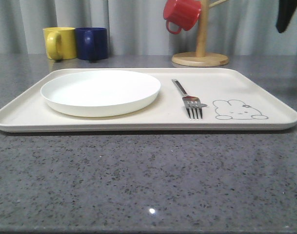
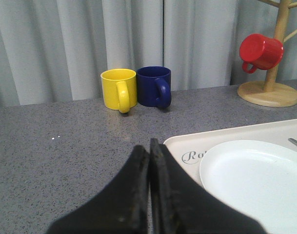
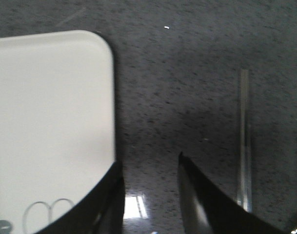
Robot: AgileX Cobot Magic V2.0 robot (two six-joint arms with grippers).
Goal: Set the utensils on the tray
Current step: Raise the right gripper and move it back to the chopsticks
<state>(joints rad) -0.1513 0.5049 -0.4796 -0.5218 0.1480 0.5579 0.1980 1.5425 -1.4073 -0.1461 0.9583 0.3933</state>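
Front view: the cream tray [image 1: 265, 92] lies on the grey desk, the white plate [image 1: 100, 91] toward its left end and the fork [image 1: 187, 99] right of centre beside the rabbit drawing. Left gripper [image 2: 149, 148] has its jaws pressed together near the tray's corner. Right gripper [image 3: 149, 168] hovers with jaws spread just off the tray's edge, a chopstick [image 3: 244, 141] on the desk alongside.

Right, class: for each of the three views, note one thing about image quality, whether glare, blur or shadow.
Front view: a small bright glare spot on the grey countertop; the tray casts a thin shadow at its near rim. Left wrist view: the shut left hand is dark and soft, the yellow mug sharp. Right wrist view: blurred overall, a window-like reflection beside the open right hand, and a faint chopstick.
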